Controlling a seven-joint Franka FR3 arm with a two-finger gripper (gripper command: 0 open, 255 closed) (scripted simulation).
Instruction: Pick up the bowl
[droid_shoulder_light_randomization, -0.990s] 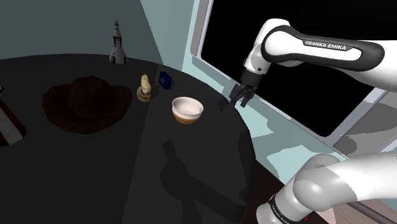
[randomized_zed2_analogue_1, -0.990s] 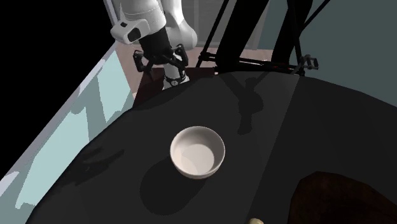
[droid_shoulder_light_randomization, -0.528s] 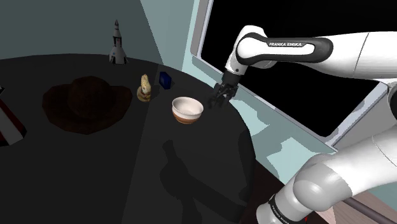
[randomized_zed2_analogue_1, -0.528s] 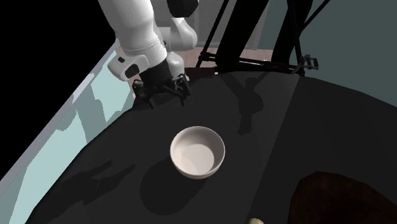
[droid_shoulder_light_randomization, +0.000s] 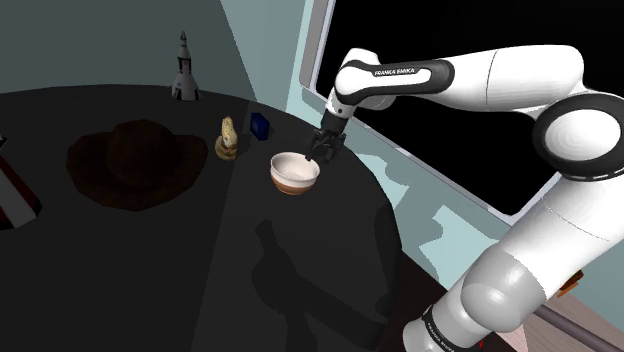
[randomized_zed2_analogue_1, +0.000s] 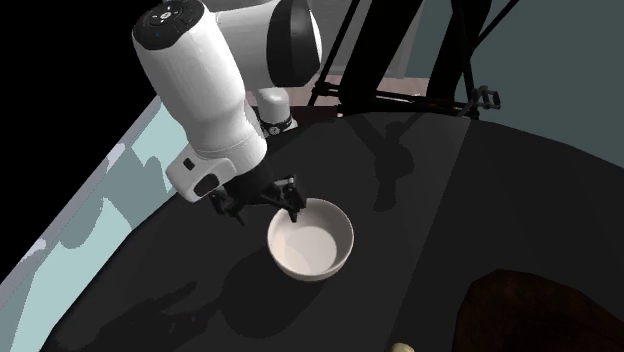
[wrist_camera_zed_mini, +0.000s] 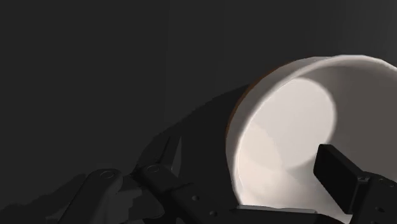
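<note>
Now down at the bowl, fingers spread, nothing clasped.

Left to right across the shoulder view:
- dark brown hat, well apart from the fingers, left of the bowl
- grey rocket figurine, farther back
- small pale figurine and little blue thing, near the bowl's far side, clear of the fingers
- bowl, white inside with a brown band lower down, upright on the dark round table
- gripper, right at the bowl's rim on the window side

Change over the last second:
- a second ago: hanging out past the table edge, in front of the black window area, well apart from the bowl
- half a second ago: lower and near the rim
- now: over the rim itself
- bowl unmoved throughout

Second exterior view: gripper low over the table, far-left rim of the bowl between the fingers.

Wrist view: gripper released, one finger over the white interior of the bowl, the other outside the wall, above the bowl's shadow. Contact with the rim not readable.

Judgement: approach about finished, rim grasp lined up. Next call: a small drop, closing on the wall, then lift. Risk: thin pinch on a curved wall, bowl likely to tip or skid on closing if off-centre.
</note>
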